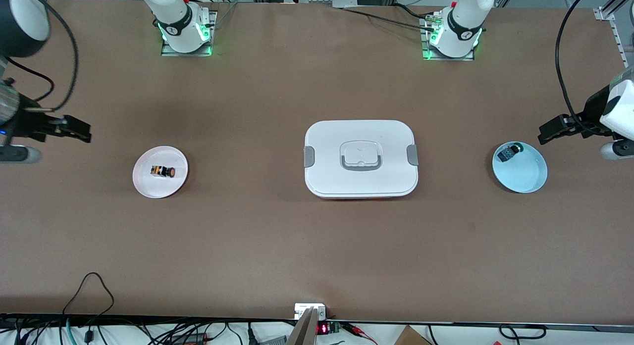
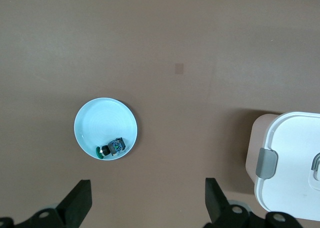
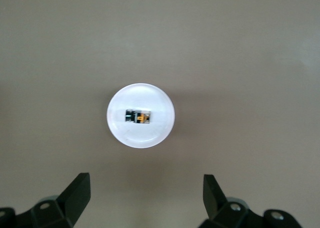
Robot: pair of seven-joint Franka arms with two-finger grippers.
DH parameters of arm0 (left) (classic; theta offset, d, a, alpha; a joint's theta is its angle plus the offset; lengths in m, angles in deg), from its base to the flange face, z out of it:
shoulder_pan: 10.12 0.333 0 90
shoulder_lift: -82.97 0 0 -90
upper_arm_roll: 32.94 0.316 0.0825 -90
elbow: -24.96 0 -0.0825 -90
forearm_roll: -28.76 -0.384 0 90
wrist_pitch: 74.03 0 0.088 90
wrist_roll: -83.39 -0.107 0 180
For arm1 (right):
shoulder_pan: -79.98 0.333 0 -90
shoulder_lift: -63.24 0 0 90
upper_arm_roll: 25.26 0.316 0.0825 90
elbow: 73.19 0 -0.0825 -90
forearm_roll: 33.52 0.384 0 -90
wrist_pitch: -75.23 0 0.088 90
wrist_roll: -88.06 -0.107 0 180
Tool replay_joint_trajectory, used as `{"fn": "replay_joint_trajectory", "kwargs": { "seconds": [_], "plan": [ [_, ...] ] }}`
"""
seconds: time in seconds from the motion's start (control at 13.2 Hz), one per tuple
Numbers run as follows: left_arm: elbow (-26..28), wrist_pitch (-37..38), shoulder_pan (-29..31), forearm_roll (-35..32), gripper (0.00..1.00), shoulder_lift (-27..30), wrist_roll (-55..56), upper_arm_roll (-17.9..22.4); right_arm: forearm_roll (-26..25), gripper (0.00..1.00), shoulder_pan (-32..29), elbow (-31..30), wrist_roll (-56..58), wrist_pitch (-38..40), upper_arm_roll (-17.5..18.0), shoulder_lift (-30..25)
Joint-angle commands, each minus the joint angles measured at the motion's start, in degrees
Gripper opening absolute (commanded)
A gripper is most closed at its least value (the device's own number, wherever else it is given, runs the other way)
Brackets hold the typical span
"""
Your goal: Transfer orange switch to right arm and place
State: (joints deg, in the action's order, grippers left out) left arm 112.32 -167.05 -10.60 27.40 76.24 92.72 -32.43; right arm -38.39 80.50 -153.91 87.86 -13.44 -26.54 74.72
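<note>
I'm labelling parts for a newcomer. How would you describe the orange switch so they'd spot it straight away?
Start at the big white lidded box in the middle of the table, then look toward the right arm's end, where a white dish sits. The orange switch lies on its side in that dish: an orange body with a round black cap, unlike the green-capped switch in the pale blue dish.

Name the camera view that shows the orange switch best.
The right wrist view: the orange switch lies centered on its white dish, seen from straight above. The front view shows it small, orange body visible. The left wrist view misses it.
</note>
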Motion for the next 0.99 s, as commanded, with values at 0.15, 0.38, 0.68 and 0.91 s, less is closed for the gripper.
{"fn": "replay_joint_trajectory", "kwargs": {
  "seconds": [0.15, 0.38, 0.68, 0.91],
  "plan": [
    [-1.93, 1.52, 0.05, -1.28, 1.0, -0.83, -1.24, -0.16, 0.21, 1.0, -2.36, -6.62, 0.29, -0.26, -1.43, -4.17],
    [-1.93, 1.44, 0.05, -1.28, 1.0, -0.83, -1.24, -0.16, 0.3, 1.0, -2.45, -15.75, 1.35, -7.45, -1.44, -9.79],
    [-1.93, 1.44, 0.05, -1.28, 1.0, -0.83, -1.24, -0.16, 0.83, 1.0, -2.18, -16.48, 1.26, -7.65, -1.09, -11.83],
    [-1.93, 1.44, 0.05, -1.28, 1.0, -0.83, -1.33, -0.16, 4.51, 1.0, -2.62, -16.22, 1.35, -7.3, -1.61, -12.19]
  ]
}}
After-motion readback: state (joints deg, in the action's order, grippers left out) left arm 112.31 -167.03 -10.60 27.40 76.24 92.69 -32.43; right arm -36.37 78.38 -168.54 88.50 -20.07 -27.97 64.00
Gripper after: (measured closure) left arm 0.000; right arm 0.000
